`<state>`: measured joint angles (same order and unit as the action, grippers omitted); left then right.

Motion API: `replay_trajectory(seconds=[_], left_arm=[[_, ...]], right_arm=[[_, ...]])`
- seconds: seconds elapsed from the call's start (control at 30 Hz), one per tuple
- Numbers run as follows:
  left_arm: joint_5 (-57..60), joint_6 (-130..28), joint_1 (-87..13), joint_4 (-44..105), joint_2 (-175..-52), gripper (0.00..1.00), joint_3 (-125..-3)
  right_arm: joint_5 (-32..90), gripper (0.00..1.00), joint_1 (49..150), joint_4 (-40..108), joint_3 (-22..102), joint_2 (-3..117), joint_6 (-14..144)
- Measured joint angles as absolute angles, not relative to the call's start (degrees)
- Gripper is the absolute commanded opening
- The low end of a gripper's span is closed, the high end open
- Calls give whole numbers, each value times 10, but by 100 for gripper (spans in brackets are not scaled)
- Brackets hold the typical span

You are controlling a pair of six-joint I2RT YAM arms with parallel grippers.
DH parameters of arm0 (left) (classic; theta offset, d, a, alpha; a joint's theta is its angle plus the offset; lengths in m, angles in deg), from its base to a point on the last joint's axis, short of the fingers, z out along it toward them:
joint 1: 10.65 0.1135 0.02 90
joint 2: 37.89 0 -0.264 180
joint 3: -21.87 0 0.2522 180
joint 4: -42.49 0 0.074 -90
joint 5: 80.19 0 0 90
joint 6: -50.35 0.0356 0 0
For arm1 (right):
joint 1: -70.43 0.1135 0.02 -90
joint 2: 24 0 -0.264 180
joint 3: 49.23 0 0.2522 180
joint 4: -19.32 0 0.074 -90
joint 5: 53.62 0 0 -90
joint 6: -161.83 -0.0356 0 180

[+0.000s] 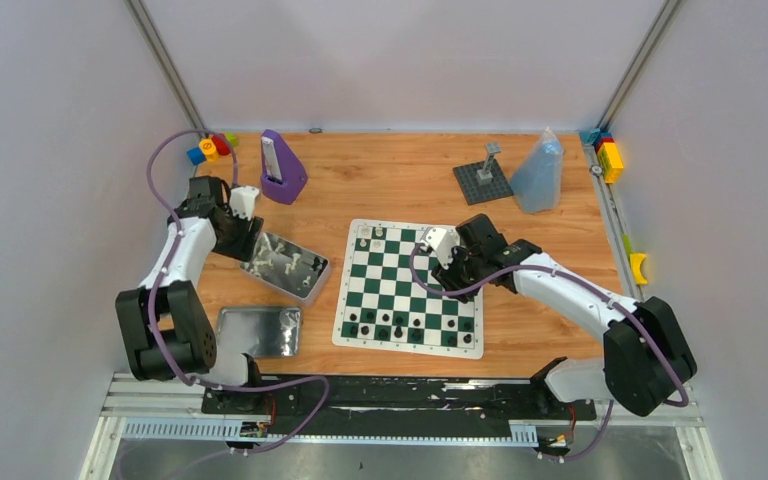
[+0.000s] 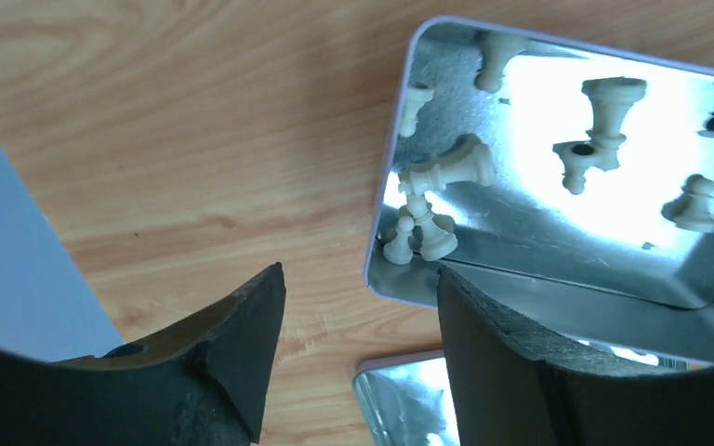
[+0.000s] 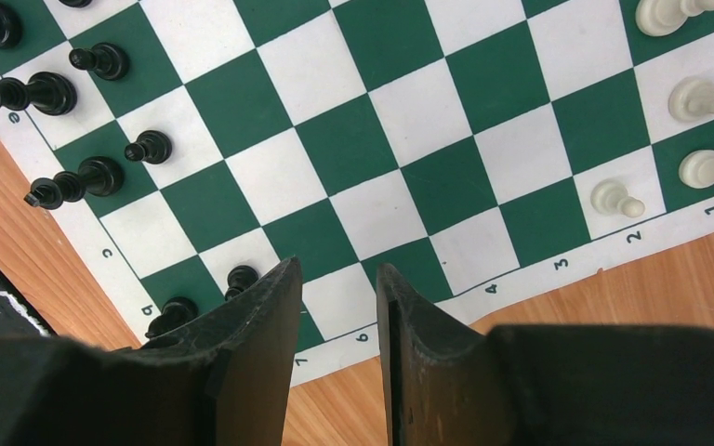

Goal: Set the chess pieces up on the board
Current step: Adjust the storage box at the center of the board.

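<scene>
The green and white board (image 1: pixel 400 275) lies mid-table. Several black chess pieces (image 1: pixel 400 325) stand on its near rows and a few white ones (image 1: pixel 370 237) at its far edge. My right gripper (image 1: pixel 447 275) hovers over the board's right side. In the right wrist view it (image 3: pixel 339 266) is open by a narrow gap with nothing inside, above the border, black pieces (image 3: pixel 84 177) to its left. My left gripper (image 2: pixel 361 271) is open and empty over bare wood beside the metal tin (image 2: pixel 558 297), which holds several white pieces (image 2: pixel 446 172).
The tin's lid (image 1: pixel 258 331) lies near the left arm's base. A purple stand (image 1: pixel 282 165), a grey baseplate with a post (image 1: pixel 483 180) and a blue bag (image 1: pixel 538 175) sit at the back. Coloured blocks (image 1: pixel 210 148) lie in the far corners.
</scene>
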<state>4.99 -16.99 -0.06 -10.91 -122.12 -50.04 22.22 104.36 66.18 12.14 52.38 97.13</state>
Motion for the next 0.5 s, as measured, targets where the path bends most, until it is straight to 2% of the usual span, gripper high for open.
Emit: replay_trajectory(seconds=[0.07,0.13,0.5], left_arm=[[25,-152,-1,-108,-1194,78,-503],[-4,-130,-5,-108,-1180,79,-512],[-95,95,-110,-110,-1207,80,-554]], right_arm=[[222,36,1044,662,121,527,971],[221,36,1044,662,121,529,971],[217,36,1044,662,121,536,972]])
